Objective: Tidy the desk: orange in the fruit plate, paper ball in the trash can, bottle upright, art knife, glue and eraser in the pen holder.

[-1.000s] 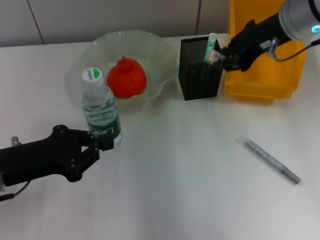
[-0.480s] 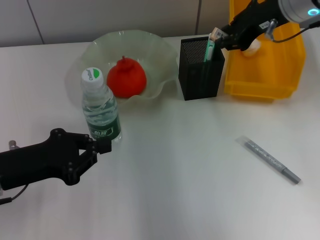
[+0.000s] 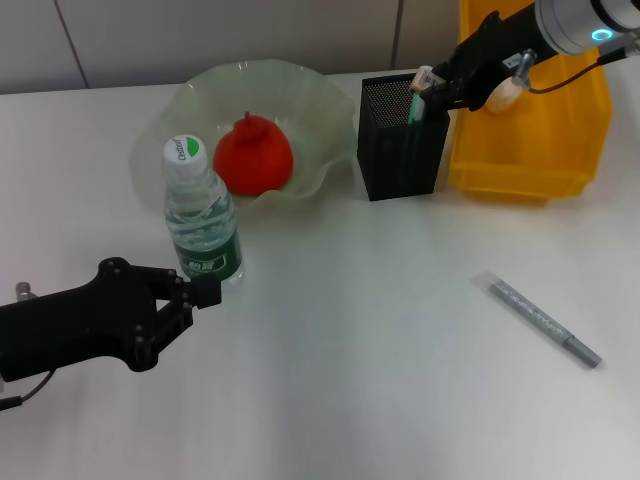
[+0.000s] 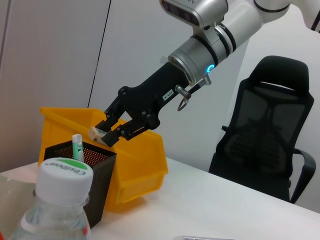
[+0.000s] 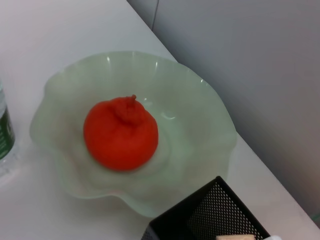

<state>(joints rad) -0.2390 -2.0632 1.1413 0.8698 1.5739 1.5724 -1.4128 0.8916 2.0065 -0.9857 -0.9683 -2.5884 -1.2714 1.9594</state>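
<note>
My right gripper [image 3: 432,86] hovers over the rim of the black mesh pen holder [image 3: 398,150], shut on a tan eraser [image 4: 96,132]. A green-and-white glue stick [image 3: 418,100] stands inside the holder. On the table at the right lies the grey art knife [image 3: 540,321]. In the pale green fruit plate [image 3: 320,110] sits the orange [image 3: 253,153]. The bottle [image 3: 201,215] stands upright with my left gripper [image 3: 195,295] shut just in front of its base. A pale lump, the paper ball [image 3: 506,92], shows in the yellow trash can [image 3: 525,150].
The trash can stands close against the pen holder's right side. A black office chair [image 4: 270,140] is beyond the table. Bare white tabletop [image 3: 380,330] lies between the bottle and the art knife.
My right gripper moved with the eraser from in front of the trash can to above the pen holder's rim. The left gripper drew slightly back from the bottle.
</note>
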